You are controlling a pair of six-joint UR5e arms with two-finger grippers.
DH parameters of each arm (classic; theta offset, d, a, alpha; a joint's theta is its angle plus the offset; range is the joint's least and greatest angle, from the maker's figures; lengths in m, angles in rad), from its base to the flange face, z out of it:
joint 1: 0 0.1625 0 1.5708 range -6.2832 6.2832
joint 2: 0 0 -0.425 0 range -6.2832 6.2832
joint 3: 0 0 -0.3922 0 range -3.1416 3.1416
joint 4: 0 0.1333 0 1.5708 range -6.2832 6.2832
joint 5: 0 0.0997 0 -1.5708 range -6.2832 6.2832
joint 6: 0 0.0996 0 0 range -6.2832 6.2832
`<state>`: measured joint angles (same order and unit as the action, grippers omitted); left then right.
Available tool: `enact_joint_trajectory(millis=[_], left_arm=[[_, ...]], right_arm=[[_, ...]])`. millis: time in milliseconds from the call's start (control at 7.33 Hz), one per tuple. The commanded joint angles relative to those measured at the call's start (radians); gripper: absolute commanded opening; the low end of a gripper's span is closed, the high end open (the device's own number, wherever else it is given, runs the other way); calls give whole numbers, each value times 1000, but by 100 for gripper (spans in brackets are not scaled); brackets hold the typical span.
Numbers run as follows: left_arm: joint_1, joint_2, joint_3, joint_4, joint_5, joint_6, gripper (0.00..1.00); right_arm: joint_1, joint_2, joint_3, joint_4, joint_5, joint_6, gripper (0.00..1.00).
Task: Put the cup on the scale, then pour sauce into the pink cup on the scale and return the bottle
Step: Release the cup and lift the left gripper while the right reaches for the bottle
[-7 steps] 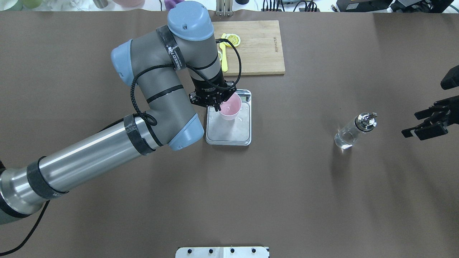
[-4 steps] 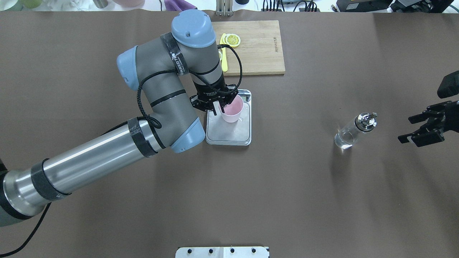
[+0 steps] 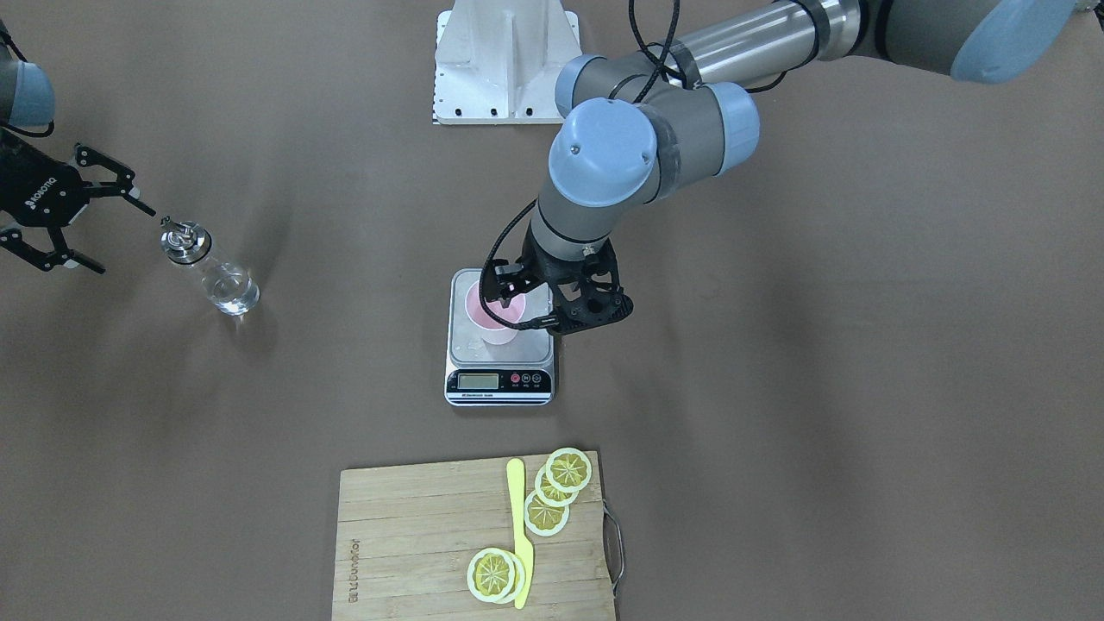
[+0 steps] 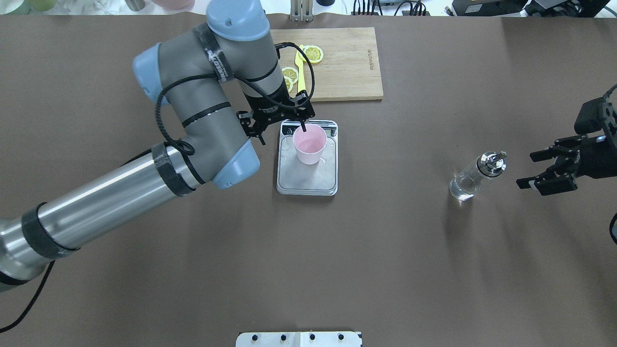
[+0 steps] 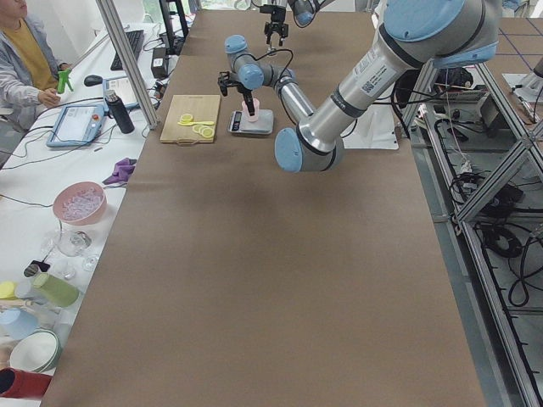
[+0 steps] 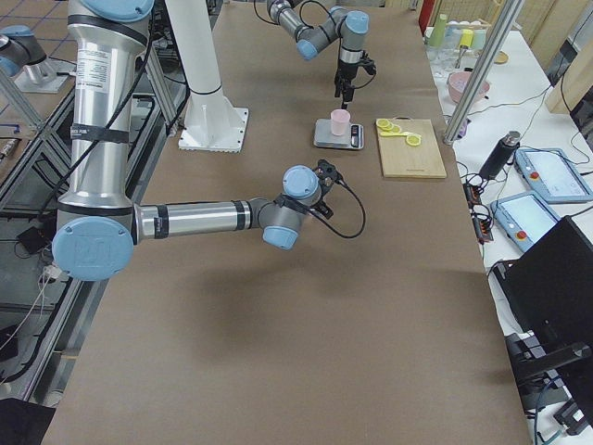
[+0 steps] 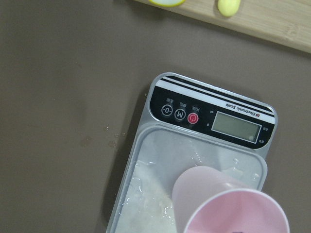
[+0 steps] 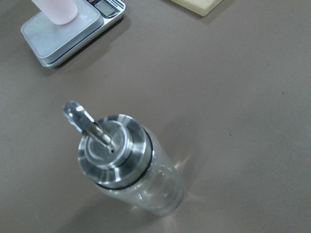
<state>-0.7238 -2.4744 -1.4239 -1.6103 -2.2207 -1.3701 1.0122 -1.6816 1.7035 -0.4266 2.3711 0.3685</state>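
The pale pink cup stands upright on the steel scale, towards its display end. My left gripper is open above the cup's far-left rim, with one finger over the rim; it holds nothing. The wrist view shows the cup and the scale. The clear glass bottle, with a metal cap and clear liquid inside, stands on the table to the right. My right gripper is open, just right of the bottle and apart from it; its wrist view looks down on the bottle.
A wooden cutting board with lemon slices and a yellow knife lies behind the scale. The robot's white base plate is at the near edge. Brown table between the scale and the bottle is bare.
My left gripper has opened, let go of the cup's rim and drawn slightly back-left. The cup stays on the scale. My right gripper has moved left towards the bottle.
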Motion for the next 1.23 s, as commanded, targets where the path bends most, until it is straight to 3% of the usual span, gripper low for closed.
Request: enact_joint_trajectory(millis=[0,136,545,1091], left_arm=[[-93,169,-187,7,-120,70,97],[-142,214,-234,29,-154,113,97],[-173,219,-273,116,-160,148,97],[-204,223,-290,147,-160,149,97]], right_arm=[[-58,5,-2,86,-77,12,98],[-90,2,-14,133,-128,10,98],[-139,-7,-148,444,-263,72,98],[-232,-4,-160,534,-456,128,98]])
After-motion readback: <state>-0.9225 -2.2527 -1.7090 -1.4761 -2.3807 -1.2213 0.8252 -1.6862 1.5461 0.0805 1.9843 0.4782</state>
